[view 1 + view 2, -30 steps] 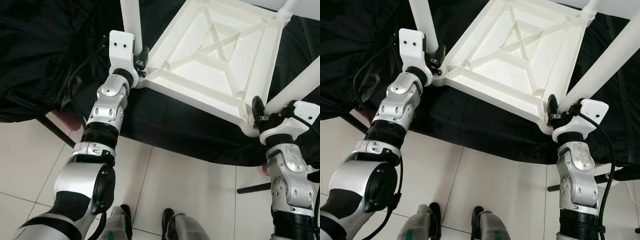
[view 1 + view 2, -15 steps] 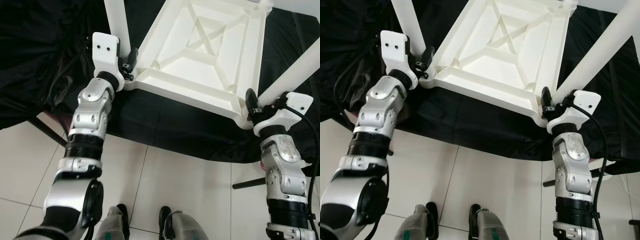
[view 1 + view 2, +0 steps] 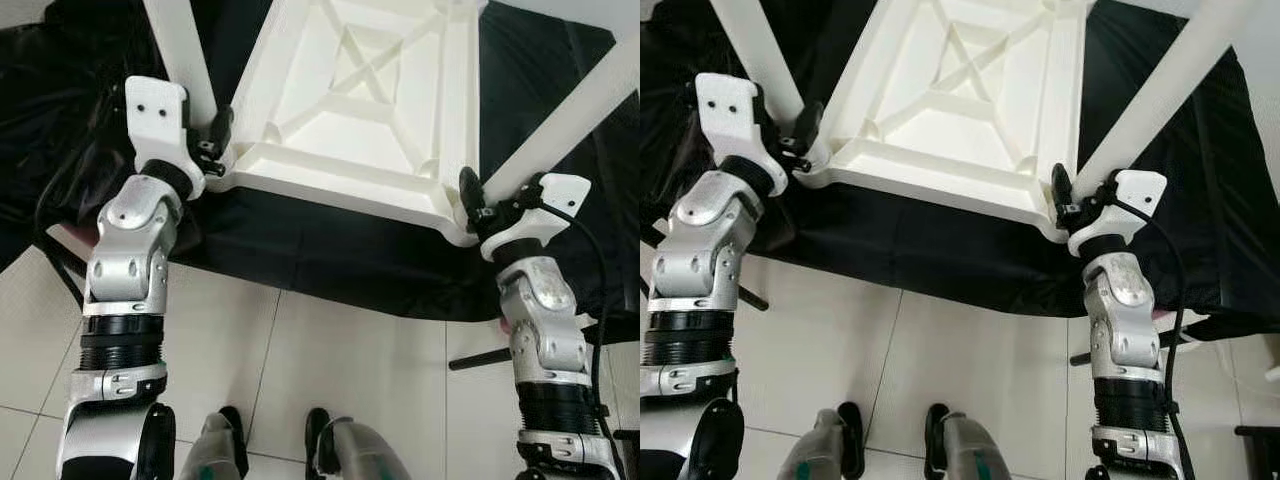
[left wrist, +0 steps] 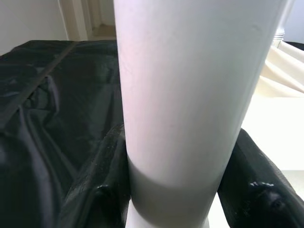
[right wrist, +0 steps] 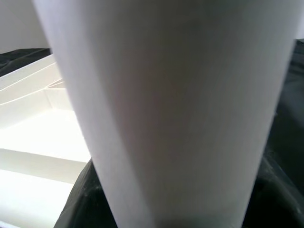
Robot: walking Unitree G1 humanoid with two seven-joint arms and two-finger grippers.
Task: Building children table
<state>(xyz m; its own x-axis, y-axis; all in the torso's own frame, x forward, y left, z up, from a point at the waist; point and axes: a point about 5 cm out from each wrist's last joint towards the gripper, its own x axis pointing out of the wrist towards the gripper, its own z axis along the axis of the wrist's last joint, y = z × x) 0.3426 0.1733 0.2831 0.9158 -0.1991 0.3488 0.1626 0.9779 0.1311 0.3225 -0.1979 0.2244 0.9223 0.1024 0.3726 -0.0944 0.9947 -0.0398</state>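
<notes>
Table [image 3: 355, 120] upturned on black cloth [image 3: 330, 260] | left hand [image 3: 212, 148] clasps leg [image 3: 185, 55] | right hand [image 3: 478, 205] clasps other leg [image 3: 560, 120]

I see the white plastic children's table [image 3: 350, 110] lying upside down on black cloth, ribbed underside up, round legs [image 3: 180, 50] standing upward

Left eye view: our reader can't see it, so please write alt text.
An upturned white table top lies on black cloth, each gripper closed around a white leg at a near corner: left gripper, right gripper. Pale floor tiles lie below.
</notes>
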